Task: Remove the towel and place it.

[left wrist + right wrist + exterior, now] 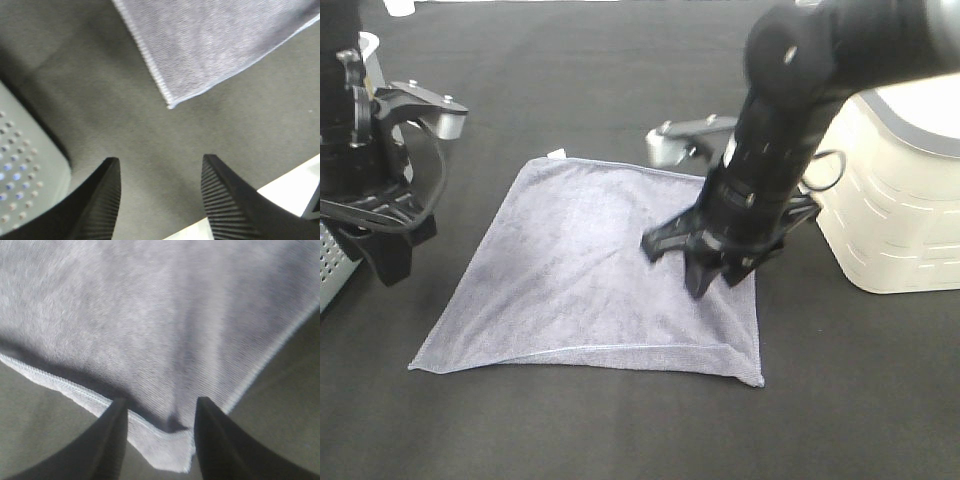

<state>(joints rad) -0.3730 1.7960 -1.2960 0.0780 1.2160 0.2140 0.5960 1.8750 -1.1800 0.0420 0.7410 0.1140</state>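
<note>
The towel (590,270) lay spread out nearly flat in the middle of the black table covering (620,430). It was a slate-grey square set at a slight angle, with its small white tag (556,153) poking out at the far left corner. The right gripper (698,270) was above the cloth's right-hand part, just inside the right edge, and its dark arm leaned in from the upper right of the high view. In the right wrist view the right gripper (160,405) had its two fingers (112,440) apart. Towel fabric filled the gap between them, and a stitched corner of the cloth showed close to the fingers. The cloth there looked flat rather than pinched, and the tips were not pressing on it. The left gripper (390,245) hung off to the left, clear of the towel and above the bare covering. In its own wrist view the left gripper (161,160) also had its ribbed fingers (225,200) apart with nothing between them, and the towel's nearest corner lay a little way beyond the tips. A white basket (900,220) stood just right of the towel. A perforated grey bin (328,265) sat at the left edge beside the left arm.
</note>
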